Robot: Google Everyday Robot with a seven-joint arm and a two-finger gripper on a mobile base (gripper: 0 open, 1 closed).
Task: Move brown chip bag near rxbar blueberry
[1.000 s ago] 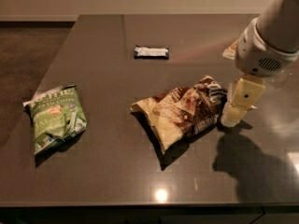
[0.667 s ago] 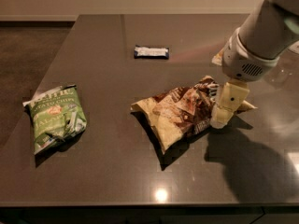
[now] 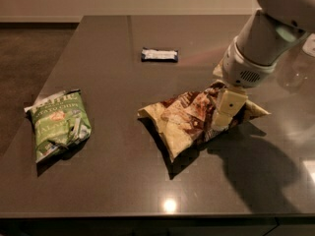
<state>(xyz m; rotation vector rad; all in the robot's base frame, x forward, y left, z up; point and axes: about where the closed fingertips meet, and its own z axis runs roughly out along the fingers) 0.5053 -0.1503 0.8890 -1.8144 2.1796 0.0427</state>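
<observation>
1 end effector (image 3: 224,116) over brn bag (image 3: 181,124)

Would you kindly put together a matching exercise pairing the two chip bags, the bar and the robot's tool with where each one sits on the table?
Things:
1. brown chip bag
2. rxbar blueberry
3. green chip bag
4. tool

Places:
A. near the left edge of the table
B. toward the far side, lying flat
C. at the right end of the crumpled bag, low over it
D. centre-right, crumpled

Pairs: 1-D, 2-B, 3-A, 4-C.
</observation>
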